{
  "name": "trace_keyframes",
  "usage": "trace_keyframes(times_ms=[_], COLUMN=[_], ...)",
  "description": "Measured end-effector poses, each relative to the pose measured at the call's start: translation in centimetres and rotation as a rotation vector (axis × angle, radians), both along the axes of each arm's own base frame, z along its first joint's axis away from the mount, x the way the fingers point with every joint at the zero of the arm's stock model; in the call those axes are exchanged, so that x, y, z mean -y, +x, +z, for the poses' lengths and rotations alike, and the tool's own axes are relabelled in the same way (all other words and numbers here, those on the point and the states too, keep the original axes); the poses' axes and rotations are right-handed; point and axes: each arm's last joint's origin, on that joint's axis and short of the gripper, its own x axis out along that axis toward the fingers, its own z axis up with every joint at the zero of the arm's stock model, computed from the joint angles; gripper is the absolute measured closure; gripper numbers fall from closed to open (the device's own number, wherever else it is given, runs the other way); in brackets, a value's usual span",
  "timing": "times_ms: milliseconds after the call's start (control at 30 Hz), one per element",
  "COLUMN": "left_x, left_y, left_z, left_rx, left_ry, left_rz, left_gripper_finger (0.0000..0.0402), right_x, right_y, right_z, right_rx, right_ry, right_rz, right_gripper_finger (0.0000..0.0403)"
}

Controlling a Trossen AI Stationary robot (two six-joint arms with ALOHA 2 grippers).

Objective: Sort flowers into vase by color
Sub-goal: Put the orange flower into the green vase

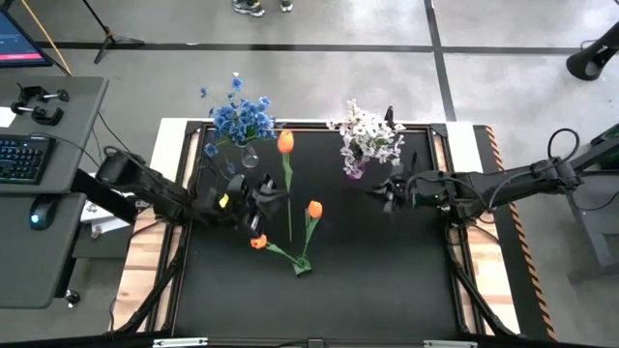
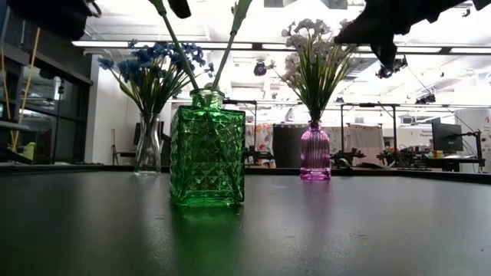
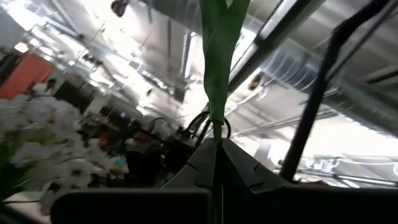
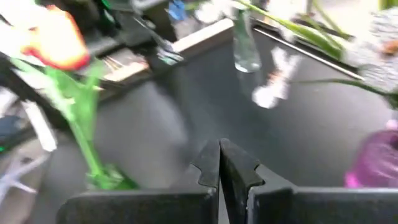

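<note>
Orange tulips (image 1: 285, 143) are the open job: two already stand in the green vase (image 2: 207, 157) near worktop (image 1: 387, 280) centre, and a third tulip (image 1: 257, 242) is up in the air behind the vase, at my left gripper (image 1: 253, 208). Left gripper is clamped on a green stem (image 3: 217, 81), fingers pinched tight with the stem running up out of them in the wrist view; I read that as the third tulip's stem. Blue flowers (image 1: 240, 116) sit in the clear vase (image 2: 148, 146) at the back left, white ones (image 1: 368, 135) in the purple vase (image 2: 315, 153) at the back right, so those colours look done. Right gripper (image 1: 390, 191) hangs beside the purple vase, fingers together, holding nothing. Step in hand, as I judge it: getting the last tulip into the green vase. Next move needs the stem tip brought over the narrow neck and lowered straight, without knocking the two stems already in there, then release.
</note>
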Motion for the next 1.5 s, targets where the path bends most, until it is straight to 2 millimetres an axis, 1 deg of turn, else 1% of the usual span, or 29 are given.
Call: trace_keyframes(times_ms=[67,133,200,300,467,533,633,700,867,1033,1100,1233,1333,1500], left_x=[0.4,0.6,0.7,0.8,0.7,0.6,0.8,1.0,1.3,2.0,2.4,2.8,3.0,3.2], left_y=[0.2,0.4,0.2,-0.2,-0.2,-0.2,0.2,0.5,1.5,3.6,4.6,5.8,5.9,5.4], left_z=[-0.7,-1.5,-2.2,-2.9,-3.1,-3.1,-3.7,-4.4,-6.4,-7.2,-7.2,-7.2,-7.3,-7.9], left_rx=[0.020,-0.013,-0.029,-0.054,-0.061,-0.061,-0.085,-0.116,-0.179,-0.189,-0.179,-0.167,-0.169,-0.198], left_ry=[0.014,0.015,0.017,0.029,0.046,0.048,0.076,0.091,0.064,0.049,0.054,0.055,0.055,0.049], left_rz=[-0.012,-0.033,-0.059,-0.078,-0.066,-0.061,-0.080,-0.095,-0.114,-0.134,-0.148,-0.156,-0.161,-0.145], left_gripper_finger=[0.0401,0.0401,0.0401,0.0401,0.0401,0.0401,0.0401,0.0401,0.0401,0.0401,0.0401,0.0401,0.0401,0.0401], right_x=[-0.7,-1.4,-2.1,-2.9,-3.7,-4.0,-4.4,-4.6,-5.3,-5.6,-5.6,-5.6,-5.6,-5.6], right_y=[0.1,0.0,-0.1,-0.3,-0.2,-0.1,0.2,0.5,1.0,1.5,1.6,1.5,1.5,1.5], right_z=[0.4,0.6,0.7,0.7,0.4,0.2,-0.2,-0.5,-1.1,-1.3,-1.4,-1.3,-1.3,-1.2], right_rx=[0.040,0.067,0.076,0.082,0.086,0.077,0.058,0.043,0.026,0.028,0.027,0.034,0.038,0.039], right_ry=[0.009,0.013,0.015,0.029,0.057,0.055,0.049,0.050,0.071,0.077,0.077,0.081,0.083,0.083], right_rz=[0.034,0.070,0.094,0.086,0.031,0.031,0.044,0.047,0.080,0.094,0.096,0.098,0.098,0.098], right_gripper_finger=[0.0403,0.0403,0.0403,0.0403,0.0403,0.0403,0.0403,0.0403,0.0403,0.0403,0.0403,0.0403,0.0403,0.0403])
